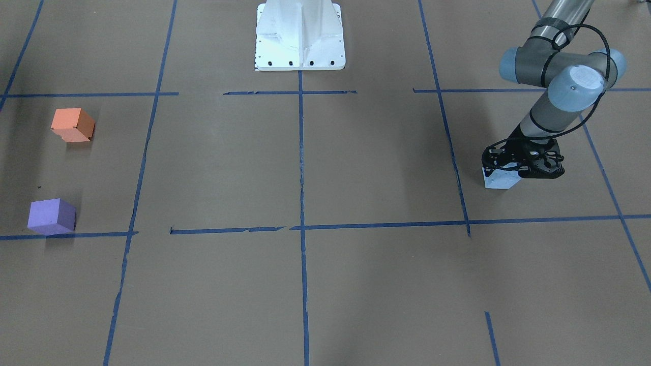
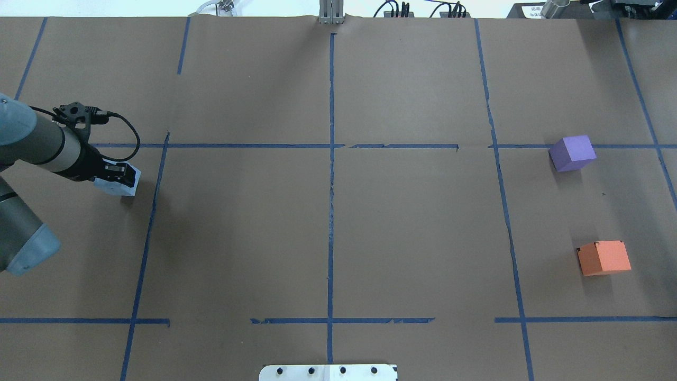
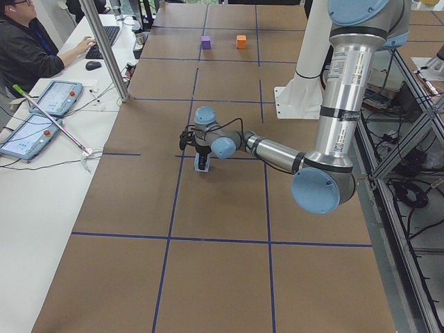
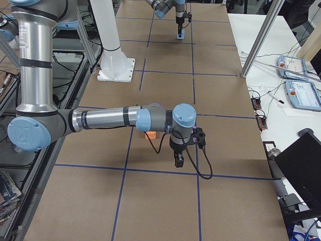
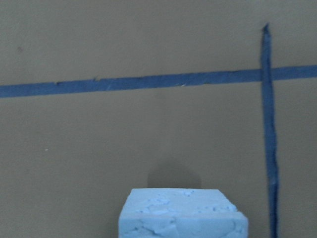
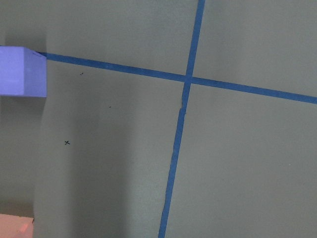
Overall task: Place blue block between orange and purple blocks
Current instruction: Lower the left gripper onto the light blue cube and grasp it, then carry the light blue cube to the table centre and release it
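Note:
The pale blue block (image 1: 499, 179) sits at the table's left side, also seen in the overhead view (image 2: 124, 188) and at the bottom of the left wrist view (image 5: 182, 215). My left gripper (image 1: 514, 170) (image 2: 116, 174) is down over the block and shut on it. The orange block (image 2: 604, 257) and the purple block (image 2: 572, 153) stand apart at the far right, with bare paper between them. My right gripper (image 4: 178, 160) shows only in the exterior right view, near the orange block (image 4: 150, 134); I cannot tell if it is open or shut.
The white robot base (image 1: 300, 35) stands at the table's middle rear edge. Blue tape lines divide the brown paper into squares. A side table with tablets (image 3: 52, 97) and a seated operator (image 3: 28, 48) lies beyond the far edge.

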{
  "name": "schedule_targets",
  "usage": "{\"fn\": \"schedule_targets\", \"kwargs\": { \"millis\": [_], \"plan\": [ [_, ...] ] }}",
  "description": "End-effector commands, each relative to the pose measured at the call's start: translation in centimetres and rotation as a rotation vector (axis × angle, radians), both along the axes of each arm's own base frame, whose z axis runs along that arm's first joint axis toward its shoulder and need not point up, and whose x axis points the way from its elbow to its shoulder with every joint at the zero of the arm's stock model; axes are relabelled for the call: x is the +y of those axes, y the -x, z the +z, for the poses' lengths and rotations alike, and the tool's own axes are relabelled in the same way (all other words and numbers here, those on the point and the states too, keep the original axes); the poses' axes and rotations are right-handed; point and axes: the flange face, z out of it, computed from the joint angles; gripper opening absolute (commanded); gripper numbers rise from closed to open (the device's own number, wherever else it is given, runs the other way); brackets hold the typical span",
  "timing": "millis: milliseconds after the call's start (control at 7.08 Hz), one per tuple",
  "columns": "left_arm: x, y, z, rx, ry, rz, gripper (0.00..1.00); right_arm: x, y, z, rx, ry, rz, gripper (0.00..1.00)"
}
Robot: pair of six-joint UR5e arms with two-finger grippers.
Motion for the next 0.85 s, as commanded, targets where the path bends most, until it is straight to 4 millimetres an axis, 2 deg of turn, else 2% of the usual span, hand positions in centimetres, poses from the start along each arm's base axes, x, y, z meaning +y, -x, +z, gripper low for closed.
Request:
{"fn": "schedule_targets", "kwargs": {
  "millis": [0,141,282,424,565,706],
  "plan": [
    [-1.2,-7.2,-13.4,0.035,0.059,-0.012,0.25,0.0,0.0,0.0,-0.002,0.000,0.000,1.00],
    [2.0,-13.9,-17.8,0.057,0.102,-0.015,0.26,0.0,0.0,0.0,-0.002,0.001,0.002,1.00],
    [2.9,-19.1,-22.7,0.078,0.105,-0.072,0.26,0.0,0.0,0.0,-0.002,0.001,0.002,1.00],
    [3.1,-24.3,-26.2,0.086,0.153,-0.084,0.26,0.0,0.0,0.0,-0.001,0.003,0.002,1.00],
    [3.1,-27.9,-28.2,0.069,0.132,-0.117,0.26,0.0,0.0,0.0,-0.001,0.002,0.003,1.00],
    [4.3,-30.0,-28.2,0.054,0.130,-0.101,0.31,0.0,0.0,0.1,-0.001,0.006,0.003,1.00]
  ]
}}
